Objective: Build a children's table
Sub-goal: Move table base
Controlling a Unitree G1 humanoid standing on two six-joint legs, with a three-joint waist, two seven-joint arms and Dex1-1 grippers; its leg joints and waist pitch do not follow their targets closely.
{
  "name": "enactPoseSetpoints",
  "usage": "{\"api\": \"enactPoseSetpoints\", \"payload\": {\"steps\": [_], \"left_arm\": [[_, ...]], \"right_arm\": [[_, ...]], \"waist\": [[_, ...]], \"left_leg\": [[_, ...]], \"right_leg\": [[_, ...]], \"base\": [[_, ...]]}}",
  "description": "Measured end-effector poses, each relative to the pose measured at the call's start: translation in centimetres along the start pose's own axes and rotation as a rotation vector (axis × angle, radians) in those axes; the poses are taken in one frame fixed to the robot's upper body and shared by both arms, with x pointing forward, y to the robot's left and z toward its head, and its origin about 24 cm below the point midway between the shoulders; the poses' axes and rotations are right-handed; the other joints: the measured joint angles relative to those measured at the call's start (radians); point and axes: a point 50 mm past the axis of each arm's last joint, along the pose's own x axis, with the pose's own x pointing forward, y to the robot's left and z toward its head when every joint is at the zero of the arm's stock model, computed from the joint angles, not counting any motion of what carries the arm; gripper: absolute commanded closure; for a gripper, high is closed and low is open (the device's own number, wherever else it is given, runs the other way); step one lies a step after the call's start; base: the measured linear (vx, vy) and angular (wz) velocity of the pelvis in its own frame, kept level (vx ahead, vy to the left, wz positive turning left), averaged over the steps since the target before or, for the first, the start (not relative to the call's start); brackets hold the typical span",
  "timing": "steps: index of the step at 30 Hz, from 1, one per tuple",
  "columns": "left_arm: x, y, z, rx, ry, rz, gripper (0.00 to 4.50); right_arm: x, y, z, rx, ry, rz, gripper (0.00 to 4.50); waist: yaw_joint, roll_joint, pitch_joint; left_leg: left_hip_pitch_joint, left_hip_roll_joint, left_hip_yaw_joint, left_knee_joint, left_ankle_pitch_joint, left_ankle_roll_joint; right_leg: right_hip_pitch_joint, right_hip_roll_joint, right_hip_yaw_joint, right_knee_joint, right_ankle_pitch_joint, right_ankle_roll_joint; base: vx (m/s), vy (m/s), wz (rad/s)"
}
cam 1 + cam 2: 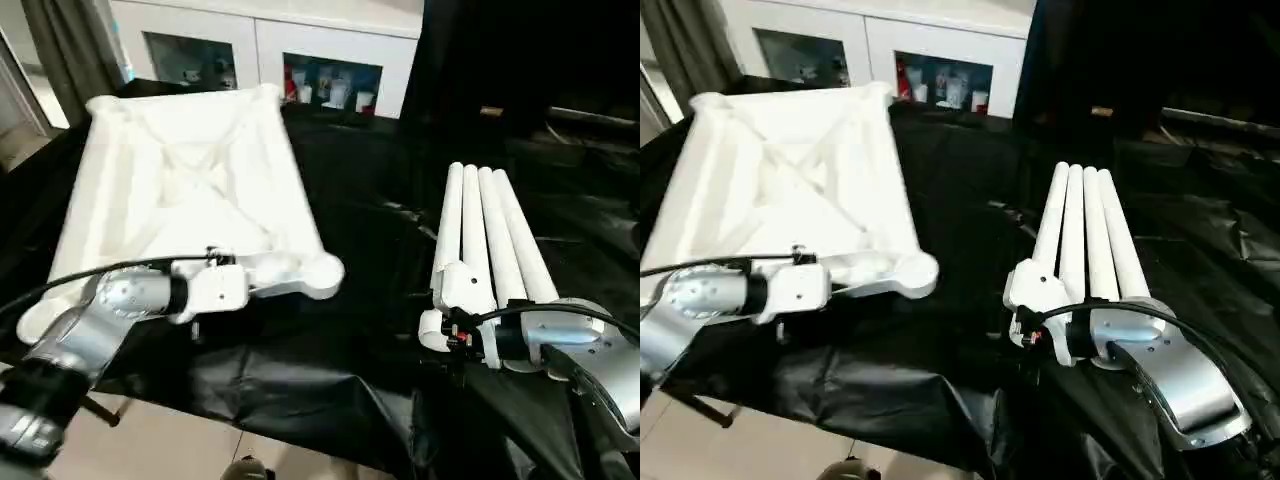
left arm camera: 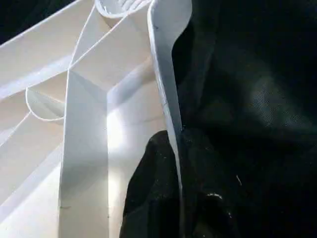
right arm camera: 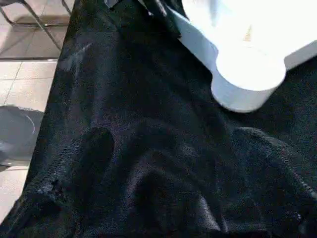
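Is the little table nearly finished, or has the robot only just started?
Only just started. Done: the white plastic rectangular tabletop lies ribbed side up on the black cloth, sockets ready. In hand: the left pincer is at the tabletop's near rim, one finger on each side of the wall. Left: all four long white tubular legs lie side by side by the right arm, none fitted into a socket.

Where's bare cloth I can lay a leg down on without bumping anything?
Free: the black cloth between the tabletop and the four legs, and the strip in front of both toward the near edge. Crowded: the tabletop's near corner socket, where the left arm sits, and the legs' flared ends by the right arm.
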Motion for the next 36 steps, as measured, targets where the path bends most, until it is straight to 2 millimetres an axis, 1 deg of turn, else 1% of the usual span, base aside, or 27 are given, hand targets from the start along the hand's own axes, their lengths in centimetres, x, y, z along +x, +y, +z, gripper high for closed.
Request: {"api": "enactPoseSetpoints", "payload": {"steps": [5, 11, 12, 14, 16, 19, 20, 22, 23, 25, 26, 27, 28, 29, 30, 31, 33, 34, 36], "left_arm": [[0.6, -0.7, 0.0, 0.03, -0.025, -0.087, 4.46], [0.5, -0.7, -0.4, 0.045, -0.023, -0.099, 4.46], [0.5, -0.7, -0.4, 0.038, -0.022, -0.1, 4.16], [0.5, -0.6, -0.5, 0.03, -0.02, -0.099, 4.16], [0.4, -0.5, -0.6, 0.022, -0.021, -0.098, 3.71], [0.2, -0.2, -0.5, 0.003, -0.036, -0.085, 3.61], [0.0, 0.0, -0.4, 0.002, -0.048, -0.072, 3.51], [-0.8, 0.7, 0.3, 0.01, -0.085, -0.035, 3.24], [-1.3, 1.1, 0.7, 0.009, -0.107, -0.014, 3.19], [-2.2, 1.0, 1.2, -0.038, -0.144, 0.011, 3.15], [-2.6, 0.9, 1.5, -0.07, -0.166, 0.023, 3.05], [-2.8, 0.8, 1.9, -0.103, -0.197, 0.033, 2.79], [-2.8, 0.9, 2.3, -0.116, -0.213, 0.037, 2.79], [-3.0, 1.1, 2.8, -0.134, -0.238, 0.053, 2.68], [-3.1, 1.2, 3.4, -0.14, -0.263, 0.067, 2.59], [-3.0, 1.4, 4.0, -0.138, -0.289, 0.077, 2.59], [-2.7, 1.3, 5.0, -0.147, -0.334, 0.079, 2.34], [-2.3, 1.0, 5.4, -0.154, -0.349, 0.071, 2.34], [-0.8, -0.4, 5.8, -0.171, -0.346, 0.017, 2.34]], "right_arm": [[0.0, 0.1, -0.2, 0.006, 0.002, -0.005, 0.25], [0.0, 0.1, -0.2, 0.005, 0.003, -0.008, 0.25], [0.0, 0.1, -0.2, 0.005, 0.003, -0.009, 0.25], [0.0, 0.1, -0.2, 0.005, 0.003, -0.013, 0.25], [0.0, 0.0, -0.2, 0.005, 0.003, -0.016, 0.25], [0.0, 0.0, -0.2, 0.005, 0.003, -0.017, 0.25], [0.0, 0.0, -0.2, 0.005, 0.003, -0.018, 0.25], [0.0, 0.0, -0.2, 0.005, 0.003, -0.02, 0.25], [0.0, 0.0, -0.2, 0.005, 0.003, -0.022, 0.25], [-0.1, -0.1, -0.1, 0.005, -0.003, -0.036, 0.25], [-0.1, -0.2, -0.1, 0.007, -0.01, -0.05, 0.25], [-0.3, -0.3, 0.0, 0.008, -0.018, -0.07, 0.25], [-0.3, -0.4, 0.1, 0.008, -0.021, -0.08, 0.25], [-0.3, -0.4, 0.1, 0.011, -0.031, -0.09, 0.25], [-0.2, -0.5, 0.2, 0.014, -0.041, -0.097, 0.25], [-0.1, -0.5, 0.2, 0.016, -0.047, -0.102, 0.25], [-0.1, -0.5, 0.3, 0.019, -0.055, -0.105, 0.25], [0.0, -0.5, 0.3, 0.019, -0.057, -0.107, 0.25], [0.0, -0.7, 0.5, 0.016, -0.065, -0.121, 0.25]], "waist": [[-0.001, 0.006, -0.001], [-0.006, 0.01, -0.002], [-0.007, 0.01, -0.002], [-0.008, 0.01, -0.002], [-0.011, 0.01, -0.002], [-0.01, 0.01, -0.002], [-0.009, 0.01, -0.002], [-0.008, 0.01, -0.002], [-0.008, 0.01, -0.003], [-0.01, 0.01, -0.003], [-0.012, 0.009, -0.003], [-0.01, 0.009, -0.004], [-0.009, 0.008, -0.004], [-0.009, 0.007, -0.005], [-0.007, 0.006, -0.005], [-0.006, 0.006, -0.005], [-0.006, 0.006, -0.005], [-0.007, 0.006, -0.005], [-0.009, 0.005, -0.005]], "left_leg": [[0.001, 0.0, 0.0, 0.0, 0.0, -0.001], [0.003, 0.0, 0.0, 0.0, 0.0, -0.005], [0.003, 0.001, 0.0, 0.0, 0.001, -0.005], [0.004, 0.001, 0.0, 0.0, 0.001, -0.005], [0.004, 0.001, 0.0, 0.0, 0.002, -0.005], [0.003, 0.001, 0.0, 0.0, 0.002, -0.005], [0.003, 0.001, 0.0, 0.0, 0.002, -0.005], [0.004, 0.001, 0.001, 0.0, 0.002, -0.005], [0.004, 0.001, 0.001, 0.0, 0.002, -0.005], [0.004, 0.002, 0.002, 0.0, 0.002, -0.005], [0.004, 0.002, 0.002, 0.0, 0.002, -0.005], [0.005, 0.002, 0.002, 0.0, 0.002, -0.005], [0.005, 0.003, 0.003, 0.0, 0.003, -0.005], [0.006, 0.004, 0.006, 0.0, 0.004, -0.005], [0.006, 0.005, 0.007, 0.0, 0.005, -0.004], [0.006, 0.006, 0.008, 0.0, 0.006, -0.003], [0.006, 0.006, 0.012, 0.0, 0.008, -0.001], [0.006, 0.006, 0.013, 0.0, 0.008, -0.001], [0.006, 0.006, 0.014, 0.0, 0.009, 0.0]], "right_leg": [[0.0, 0.0, 0.0, 0.001, 0.0, 0.0], [0.002, 0.0, 0.0, 0.001, 0.002, -0.001], [0.002, 0.0, 0.0, 0.001, 0.003, -0.001], [0.002, 0.0, 0.0, 0.001, 0.004, -0.002], [0.002, 0.0, 0.0, 0.001, 0.004, -0.002], [0.002, 0.0, 0.0, 0.001, 0.004, -0.002], [0.002, 0.0, 0.0, 0.001, 0.004, -0.002], [0.003, 0.0, 0.0, 0.001, 0.004, -0.002], [0.003, 0.0, 0.0, 0.001, 0.004, -0.002], [0.004, 0.0, 0.0, 0.001, 0.004, -0.002], [0.004, 0.0, 0.0, 0.001, 0.004, -0.002], [0.004, 0.0, 0.0, 0.001, 0.004, -0.002], [0.004, 0.0, 0.0, 0.001, 0.004, -0.002], [0.004, 0.0, -0.001, 0.002, 0.005, -0.002], [0.004, 0.0, -0.001, 0.002, 0.005, -0.002], [0.005, 0.0, -0.001, 0.002, 0.005, -0.003], [0.006, -0.002, 0.0, 0.001, 0.005, -0.003], [0.006, -0.002, 0.0, 0.001, 0.006, -0.002], [0.006, -0.002, 0.001, 0.0, 0.007, -0.001]], "base": [[0.0, 0.0, 0.0], [0.0, 0.0, 0.0], [0.0, 0.0, 0.0], [0.0, 0.0, 0.0], [0.0, 0.0, 0.0], [0.0, 0.0, 0.0], [0.0, 0.0, 0.0], [0.0, 0.0, 0.0], [0.0, 0.0, 0.0], [0.0, 0.0, 0.0], [0.0, 0.0, 0.0], [0.0, 0.0, 0.0], [0.0, 0.0, 0.0], [0.0, 0.0, 0.0], [0.0, 0.0, 0.0], [0.0, 0.0, 0.0], [0.0, 0.0, 0.0], [0.0, 0.0, 0.0], [0.0, 0.0, 0.0]]}}
